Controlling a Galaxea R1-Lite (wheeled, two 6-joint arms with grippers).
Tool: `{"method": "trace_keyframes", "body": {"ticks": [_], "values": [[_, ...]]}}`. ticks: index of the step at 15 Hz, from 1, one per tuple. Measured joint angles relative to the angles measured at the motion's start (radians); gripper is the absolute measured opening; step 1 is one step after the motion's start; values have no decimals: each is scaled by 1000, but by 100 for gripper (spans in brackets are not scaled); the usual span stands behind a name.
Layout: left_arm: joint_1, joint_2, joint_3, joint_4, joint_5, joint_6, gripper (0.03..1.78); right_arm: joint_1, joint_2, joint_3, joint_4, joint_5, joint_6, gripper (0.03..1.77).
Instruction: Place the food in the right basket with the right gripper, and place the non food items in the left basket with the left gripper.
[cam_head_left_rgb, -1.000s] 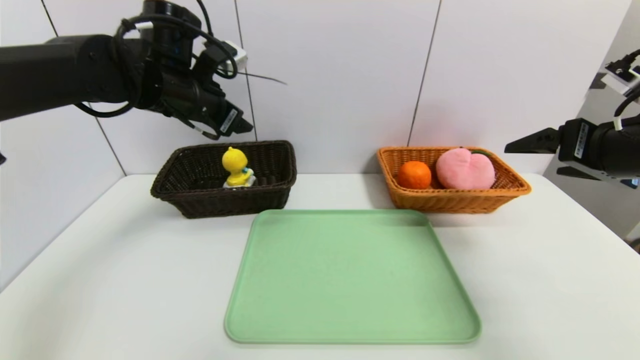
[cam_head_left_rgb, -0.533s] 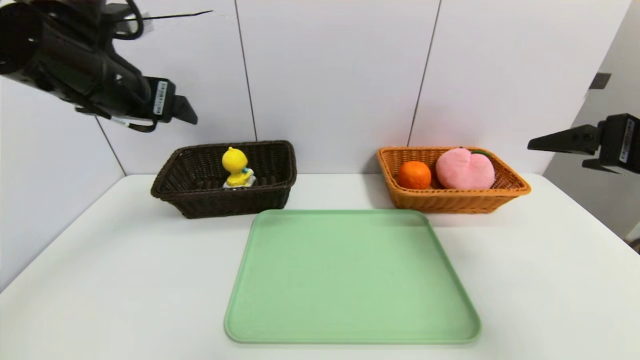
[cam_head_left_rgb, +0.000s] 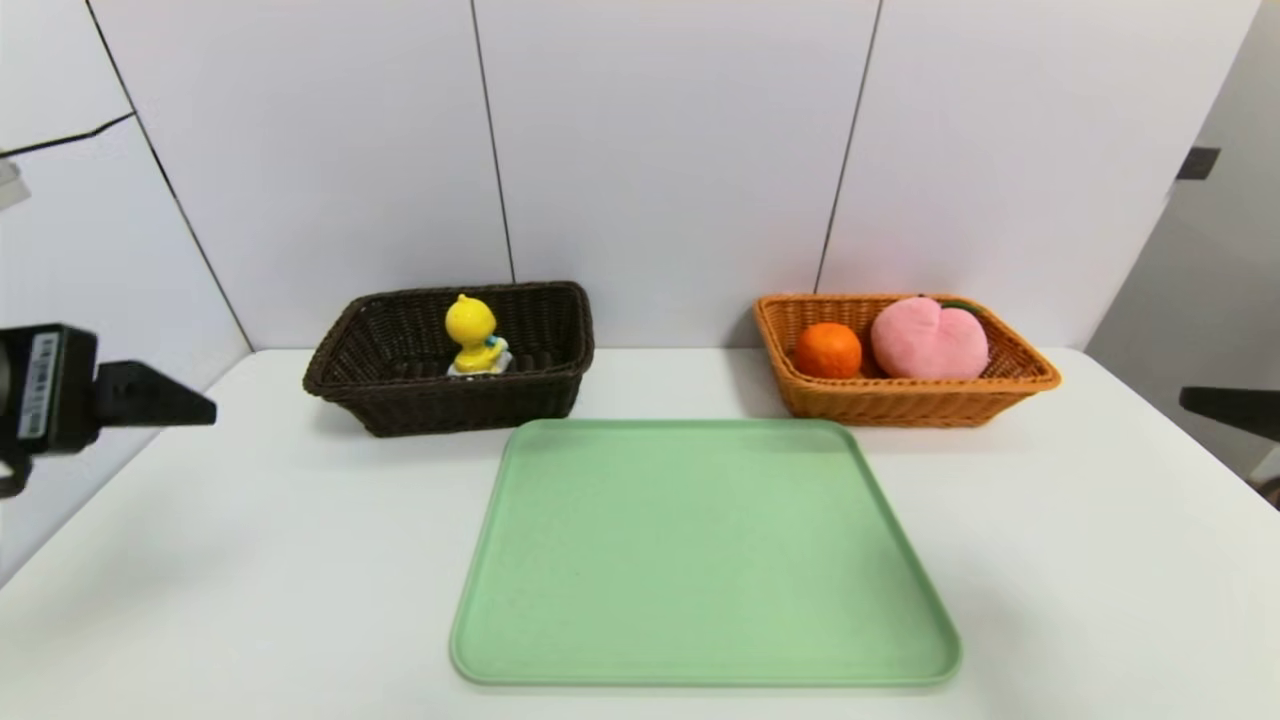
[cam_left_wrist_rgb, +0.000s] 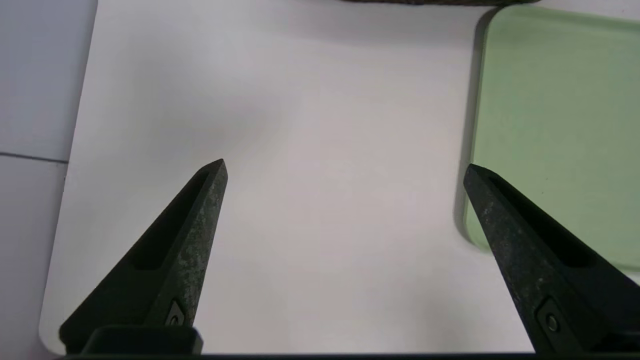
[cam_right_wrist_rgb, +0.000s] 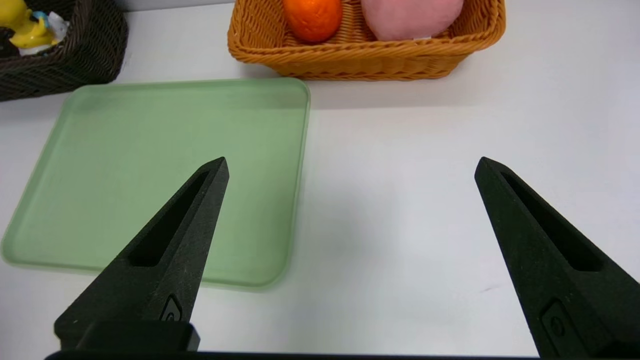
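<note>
At upper left of the head view, a glossy yellow duck (cam_head_left_rgb: 470, 325) sits upright; both left gripper (cam_left_wrist_rgb: 345, 167) and right gripper (cam_right_wrist_rgb: 352, 159) are spread wide.

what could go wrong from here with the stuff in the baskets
Little, I'd say, but two risks. The left gripper hangs open over the table left of the dark brown basket; swinging back, it might clip the rim and jolt the yellow duck toy inside. The right gripper, open on the far right, could likewise nudge the orange-tan basket, where the pink plush peach sits above the front rim and might tip out.
</note>
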Motion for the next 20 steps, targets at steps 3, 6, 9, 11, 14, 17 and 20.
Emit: {"method": "trace_keyframes", "body": {"ticks": [3, 6, 9, 11, 14, 17, 20], "values": [[-1, -169, 184, -35, 1, -6, 167, 0, -107, 77, -6, 5, -3, 170], [0, -309, 335, -98, 1, -1, 169, 1, -211, 146, -6, 5, -14, 170], [7, -429, 444, -114, 0, 11, 169, -8, -311, 198, 5, 1, -33, 170], [36, -493, 500, -114, 0, 12, 169, -37, -369, 229, 9, 0, -51, 170], [111, -583, 557, -114, -3, 23, 169, -88, -460, 277, 16, 2, -79, 170], [157, -667, 617, -127, -6, 75, 169, -101, -520, 319, 22, 13, -87, 170], [169, -750, 713, -244, -54, 131, 169, -97, -546, 345, 12, 39, -94, 170]]}}
